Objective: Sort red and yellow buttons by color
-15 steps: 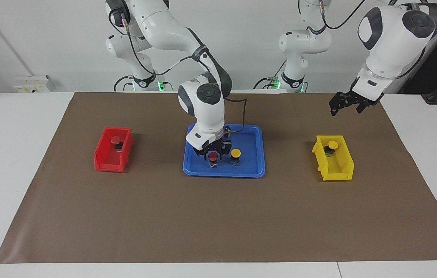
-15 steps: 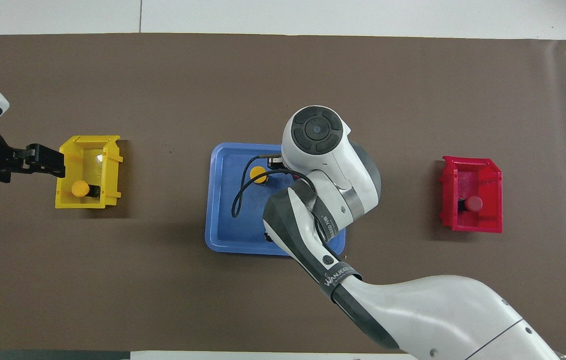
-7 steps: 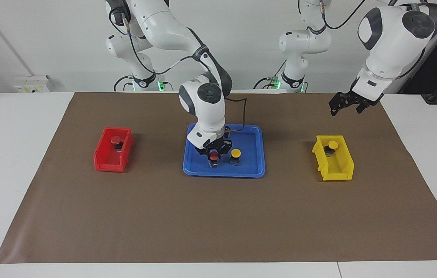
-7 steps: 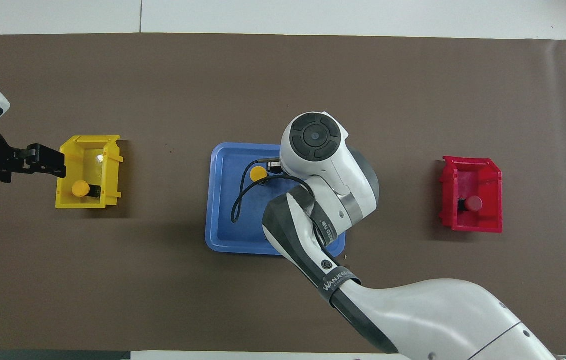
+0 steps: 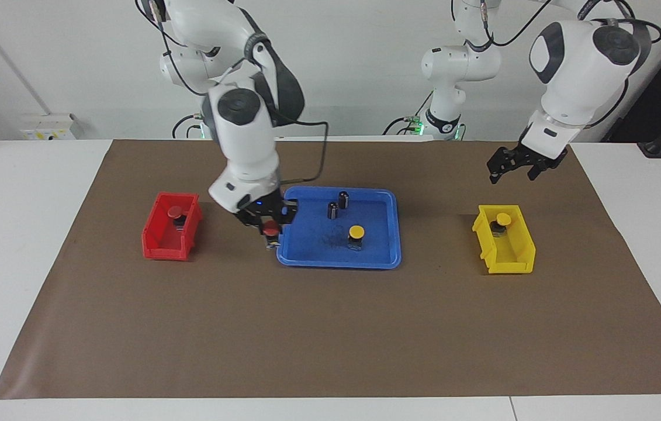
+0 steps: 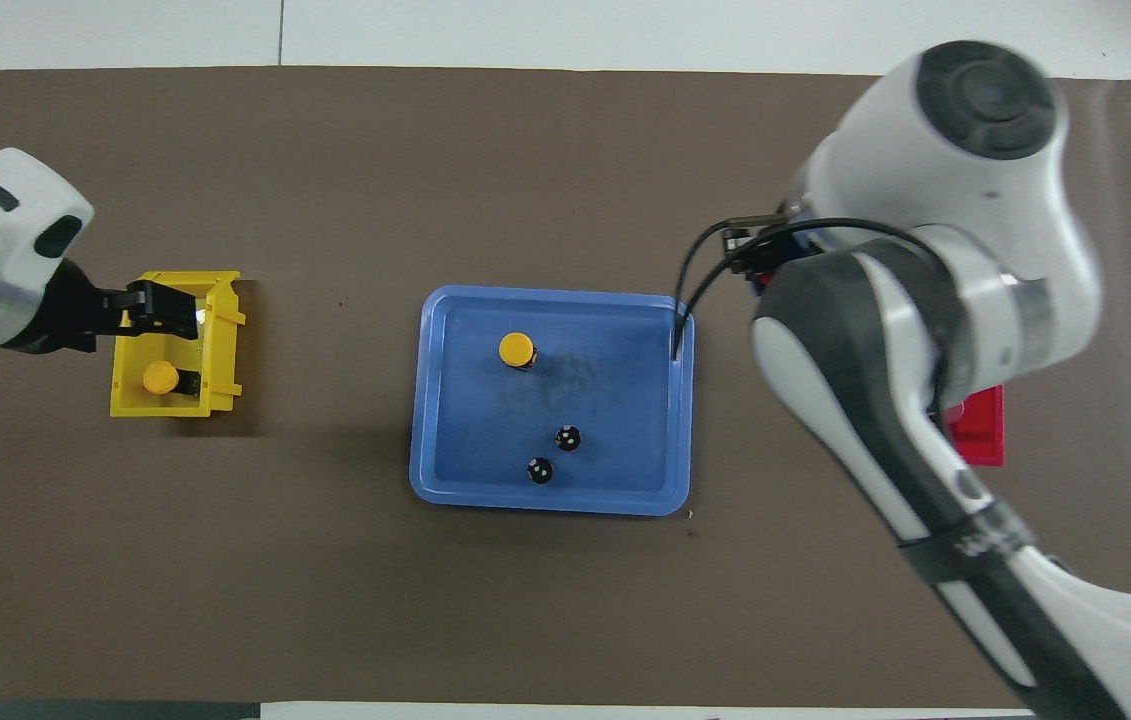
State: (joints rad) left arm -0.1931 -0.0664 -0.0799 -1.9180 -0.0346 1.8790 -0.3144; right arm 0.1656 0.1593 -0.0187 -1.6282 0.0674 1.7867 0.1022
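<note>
We see the right gripper point(image 5: 270, 230) clamped on a red button point(image 5: 272, 232), raised over the edge of the blue tray point(image 5: 339, 260) at the right arm's end, between the tray and the red bin point(image 5: 163, 245). In the overhead view the right arm covers that button and most of the red bin. We note 1 more red button point(image 5: 175, 213) sitting in the red bin.

In the tray we count 1 yellow button point(image 6: 516, 349) standing upright, with 2 dark cylinders point(image 6: 554, 453) nearer to the robots, close together but not touching.

The left gripper point(image 5: 511, 166) hangs in the air with fingers spread and nothing between them, over the edge of the yellow bin point(image 6: 220, 390) in the overhead view. That bin holds 1 yellow button point(image 6: 161, 377). Both bins and the tray rest on a brown mat point(image 5: 330, 327) covering the table.
</note>
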